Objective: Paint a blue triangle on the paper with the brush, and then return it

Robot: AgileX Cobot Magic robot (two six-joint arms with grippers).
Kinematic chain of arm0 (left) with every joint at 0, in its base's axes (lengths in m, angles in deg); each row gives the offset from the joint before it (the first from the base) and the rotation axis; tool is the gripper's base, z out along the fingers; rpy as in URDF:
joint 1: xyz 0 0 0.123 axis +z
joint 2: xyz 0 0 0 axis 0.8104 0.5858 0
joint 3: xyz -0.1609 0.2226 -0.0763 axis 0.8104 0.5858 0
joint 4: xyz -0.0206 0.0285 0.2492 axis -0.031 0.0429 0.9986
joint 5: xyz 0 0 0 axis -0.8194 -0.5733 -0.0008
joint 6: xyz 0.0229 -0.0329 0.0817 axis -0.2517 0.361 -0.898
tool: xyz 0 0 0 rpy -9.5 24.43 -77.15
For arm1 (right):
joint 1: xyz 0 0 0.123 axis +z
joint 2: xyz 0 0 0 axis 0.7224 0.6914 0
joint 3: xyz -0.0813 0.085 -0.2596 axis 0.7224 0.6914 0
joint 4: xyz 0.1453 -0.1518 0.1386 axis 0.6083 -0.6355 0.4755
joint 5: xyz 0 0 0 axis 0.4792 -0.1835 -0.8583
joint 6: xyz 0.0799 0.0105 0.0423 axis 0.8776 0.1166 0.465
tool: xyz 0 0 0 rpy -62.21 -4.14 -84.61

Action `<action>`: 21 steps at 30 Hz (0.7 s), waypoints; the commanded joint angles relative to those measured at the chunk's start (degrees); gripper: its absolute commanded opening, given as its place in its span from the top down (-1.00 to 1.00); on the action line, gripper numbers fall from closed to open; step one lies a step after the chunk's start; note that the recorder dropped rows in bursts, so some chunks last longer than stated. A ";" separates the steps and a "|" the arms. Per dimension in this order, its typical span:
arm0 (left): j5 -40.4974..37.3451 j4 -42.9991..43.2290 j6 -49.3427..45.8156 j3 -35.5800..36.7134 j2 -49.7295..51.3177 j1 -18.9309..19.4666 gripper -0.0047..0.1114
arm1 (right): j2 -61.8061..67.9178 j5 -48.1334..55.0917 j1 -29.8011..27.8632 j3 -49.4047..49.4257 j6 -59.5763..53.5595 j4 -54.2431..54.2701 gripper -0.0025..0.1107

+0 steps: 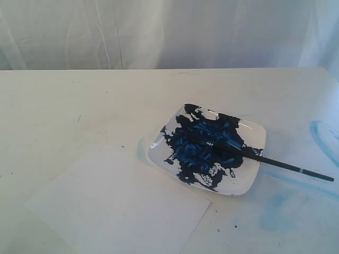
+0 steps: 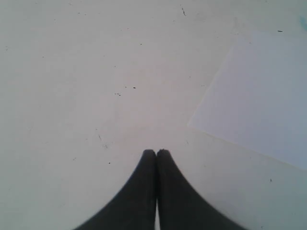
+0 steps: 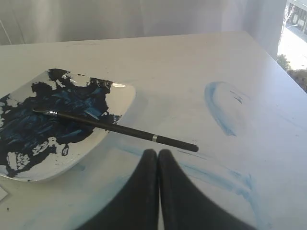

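- Left claw [image 2: 157, 152]: its two dark fingers are pressed together with nothing between them, hovering over bare, speckled tabletop [image 2: 72, 72]. Only the left wrist view shows this.
- The paper [image 2: 254, 96] lies flat ahead of the left claw and off to one side, well apart from it. The exterior view shows most of the sheet [image 1: 122, 206], plain white, with one corner just beside the white square dish [image 1: 238, 186].
- The dish holds a wide smear of dark blue paint [image 1: 190, 153].
- The brush [image 1: 275, 163] rests with its bristle end in the paint, and its black handle sticks out over the rim onto the tabletop.
- Right claw [image 3: 158, 151]: it is closed tight and empty. The brush [image 3: 124, 129] lies crosswise just ahead of its tips, the handle end nearest. The dish [image 3: 122, 98] sits off to the left.
- Pale blue smears [image 3: 218, 110] mark the tabletop beyond the right claw. The exterior view catches them only at its edge [image 1: 323, 137].
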 commanded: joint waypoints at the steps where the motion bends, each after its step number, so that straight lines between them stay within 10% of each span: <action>1: -0.54 -0.42 0.53 0.16 -0.28 0.27 0.92 | -0.27 -0.40 -0.19 0.11 0.00 0.12 0.96; 21: -0.54 -0.42 0.53 0.16 -0.28 0.27 0.92 | -0.27 -0.15 -0.17 0.11 0.00 -2.03 0.96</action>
